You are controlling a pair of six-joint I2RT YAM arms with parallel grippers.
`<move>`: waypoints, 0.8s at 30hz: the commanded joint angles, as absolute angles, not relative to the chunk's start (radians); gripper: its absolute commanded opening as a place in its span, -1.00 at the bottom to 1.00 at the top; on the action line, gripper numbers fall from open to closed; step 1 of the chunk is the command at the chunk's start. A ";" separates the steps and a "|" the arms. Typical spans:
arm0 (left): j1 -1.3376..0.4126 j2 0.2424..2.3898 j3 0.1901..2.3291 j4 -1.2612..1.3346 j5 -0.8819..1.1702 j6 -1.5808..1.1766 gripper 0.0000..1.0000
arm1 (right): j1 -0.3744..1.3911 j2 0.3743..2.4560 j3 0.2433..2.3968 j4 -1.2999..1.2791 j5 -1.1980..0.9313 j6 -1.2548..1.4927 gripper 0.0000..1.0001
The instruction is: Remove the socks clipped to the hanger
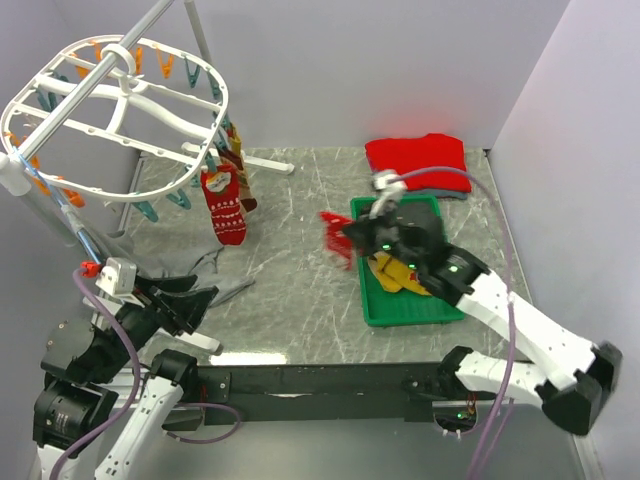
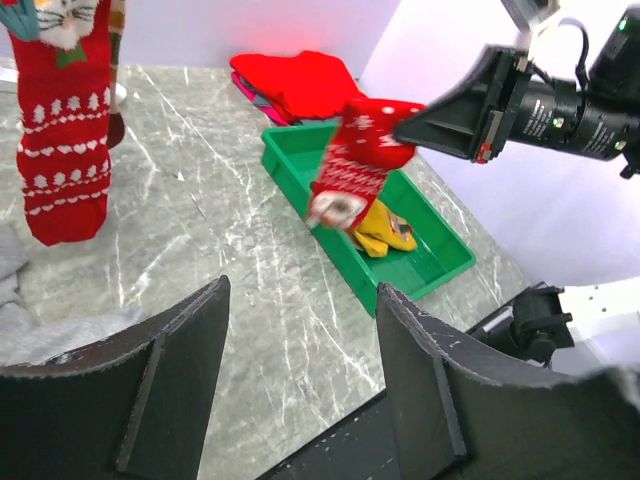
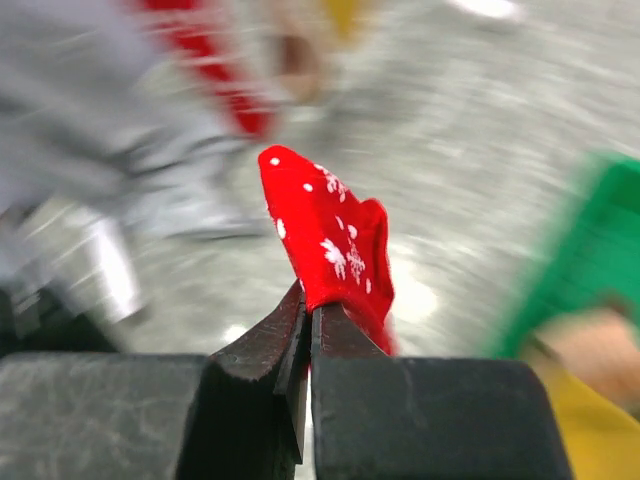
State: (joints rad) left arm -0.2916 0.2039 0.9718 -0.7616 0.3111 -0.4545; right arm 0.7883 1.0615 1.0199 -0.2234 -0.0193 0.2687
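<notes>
The white oval hanger (image 1: 120, 100) hangs at the far left with orange and teal clips. A red patterned sock (image 1: 226, 208) and a brown one (image 1: 240, 170) still hang from its right rim; the red one also shows in the left wrist view (image 2: 62, 140). My right gripper (image 1: 352, 232) is shut on another red sock with white snowflakes (image 3: 335, 235), held in the air at the left edge of the green tray (image 1: 372, 305); the left wrist view shows this sock too (image 2: 355, 160). A mustard-yellow sock (image 1: 395, 272) lies in the tray. My left gripper (image 2: 300, 330) is open and empty, raised at the near left.
A folded plain red garment (image 1: 415, 155) lies at the back right behind the tray. A grey cloth (image 1: 195, 270) lies on the table below the hanger. The hanger's stand foot (image 1: 265, 165) and pole are at the back left.
</notes>
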 commanded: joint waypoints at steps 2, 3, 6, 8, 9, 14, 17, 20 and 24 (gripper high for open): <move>-0.293 0.192 1.005 -0.732 0.264 -0.423 0.30 | 0.564 0.927 0.901 -0.302 0.035 0.304 -1.00; -0.293 0.190 1.002 -0.730 0.262 -0.423 0.30 | 0.533 0.920 0.888 -0.316 0.025 0.307 -1.00; -0.293 0.192 0.997 -0.723 0.261 -0.422 0.30 | 0.436 0.920 0.838 -0.322 0.009 0.334 -0.99; -0.293 0.192 0.999 -0.721 0.259 -0.420 0.30 | 0.408 0.934 0.804 -0.324 0.029 0.347 -0.91; -0.293 0.192 1.002 -0.724 0.259 -0.419 0.30 | 0.397 0.942 0.795 -0.333 0.052 0.348 -0.89; -0.293 0.192 1.008 -0.742 0.249 -0.419 0.30 | 0.394 1.009 0.807 -0.380 0.163 0.325 0.04; -0.291 0.187 1.009 -0.753 0.247 -0.428 0.30 | 0.406 1.034 0.848 -0.387 0.190 0.314 0.47; -0.293 0.184 1.014 -0.767 0.241 -0.439 0.30 | 0.474 1.071 0.928 -0.425 0.297 0.305 0.75; -0.293 0.187 1.029 -0.784 0.230 -0.451 0.30 | 0.613 1.130 1.070 -0.436 0.390 0.279 0.95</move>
State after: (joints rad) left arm -0.2916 0.1970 0.9867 -0.7830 0.2558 -0.4385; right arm 0.5011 1.1007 0.9188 -0.4507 0.2569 0.3134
